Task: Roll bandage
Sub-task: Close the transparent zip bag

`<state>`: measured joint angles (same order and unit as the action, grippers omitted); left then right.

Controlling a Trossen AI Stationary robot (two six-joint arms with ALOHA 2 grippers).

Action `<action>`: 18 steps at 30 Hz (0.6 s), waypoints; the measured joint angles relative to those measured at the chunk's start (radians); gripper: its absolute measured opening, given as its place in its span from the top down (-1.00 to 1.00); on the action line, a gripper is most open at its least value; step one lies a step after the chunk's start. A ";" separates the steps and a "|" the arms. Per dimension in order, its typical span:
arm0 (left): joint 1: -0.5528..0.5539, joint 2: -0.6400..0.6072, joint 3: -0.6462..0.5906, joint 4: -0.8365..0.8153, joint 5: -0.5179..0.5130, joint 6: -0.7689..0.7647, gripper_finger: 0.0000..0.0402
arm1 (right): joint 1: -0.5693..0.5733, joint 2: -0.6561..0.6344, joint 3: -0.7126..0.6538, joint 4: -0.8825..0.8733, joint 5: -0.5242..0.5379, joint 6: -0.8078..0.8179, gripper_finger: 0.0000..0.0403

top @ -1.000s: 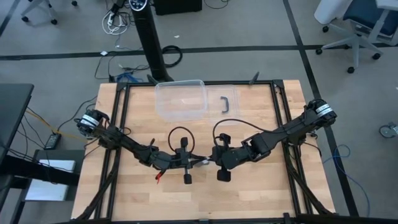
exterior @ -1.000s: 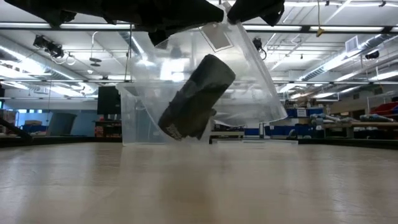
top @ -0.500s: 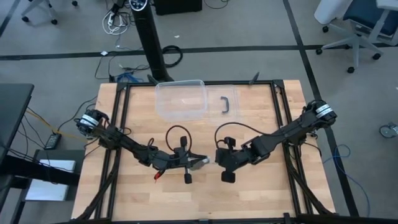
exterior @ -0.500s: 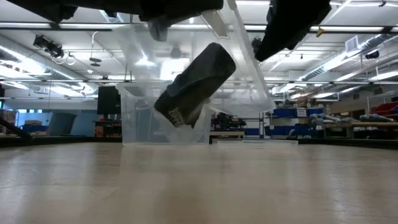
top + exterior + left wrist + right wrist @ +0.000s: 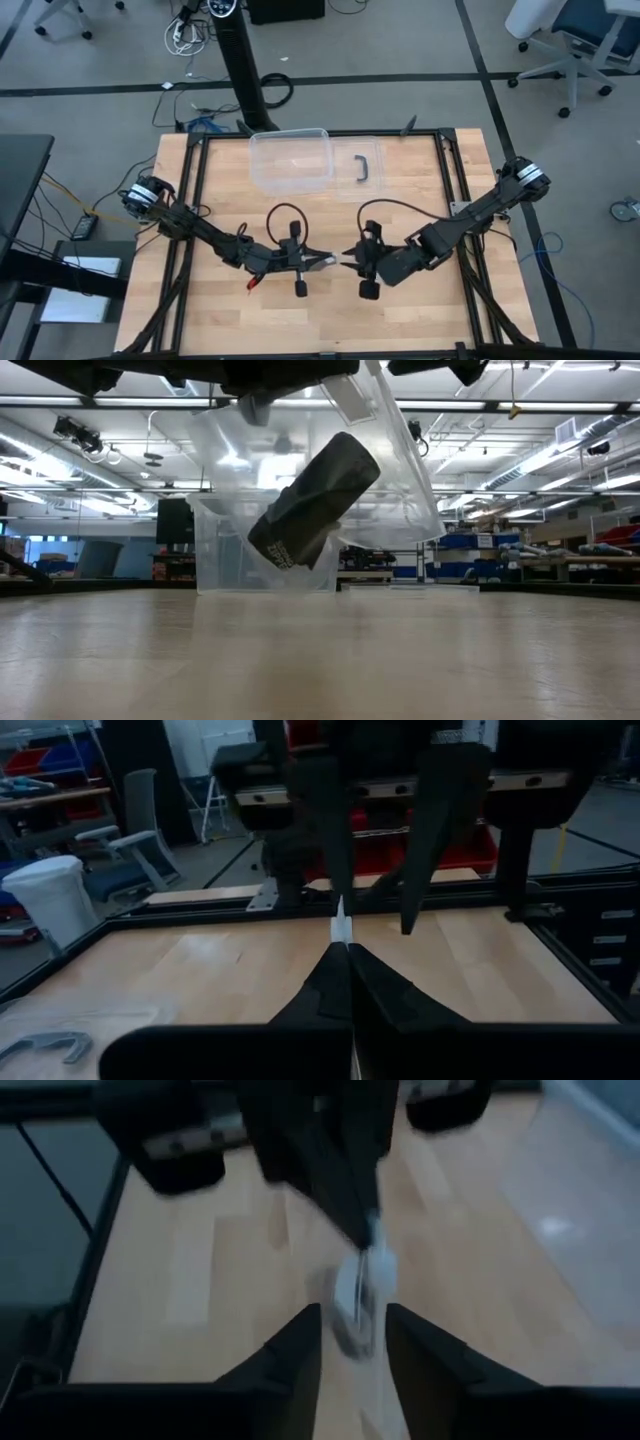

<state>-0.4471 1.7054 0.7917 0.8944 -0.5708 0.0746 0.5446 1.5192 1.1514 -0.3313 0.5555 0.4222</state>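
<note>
Above the pale wooden table [image 5: 320,660], a matte black cylindrical bandage roll [image 5: 312,507] hangs tilted inside a crinkly clear plastic bag [image 5: 400,480], pinched by the closed left gripper [image 5: 342,932]; right gripper [image 5: 352,1325] fingers parted.

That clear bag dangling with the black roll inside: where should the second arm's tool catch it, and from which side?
Probably the free top edge of the plastic bag, coming in level from the side opposite the left tool, which pinches the other corner shut. The bandage roll hangs tilted in the lower part, so the lip above it is thin and flat. The right tool stands open facing it.
</note>
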 joint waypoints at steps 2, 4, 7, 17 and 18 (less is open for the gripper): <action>-0.005 0.000 0.000 -0.001 0.010 0.000 1.00 | 0.000 -0.007 -0.039 0.069 0.016 -0.029 0.39; -0.006 0.000 0.000 -0.001 0.014 0.000 1.00 | -0.009 -0.012 -0.073 0.146 0.017 -0.056 0.37; -0.007 0.001 0.000 -0.003 0.016 0.000 1.00 | -0.024 -0.017 -0.122 0.254 -0.007 -0.078 0.37; -0.007 0.001 -0.001 -0.006 0.019 0.000 1.00 | -0.056 -0.016 -0.226 0.484 -0.086 -0.118 0.66; -0.007 0.001 -0.001 -0.007 0.019 0.000 1.00 | -0.056 -0.016 -0.229 0.483 -0.085 -0.118 0.72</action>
<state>-0.4538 1.7065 0.7910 0.8879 -0.5522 0.0746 0.4885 1.5032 0.9222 0.1522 0.4704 0.3046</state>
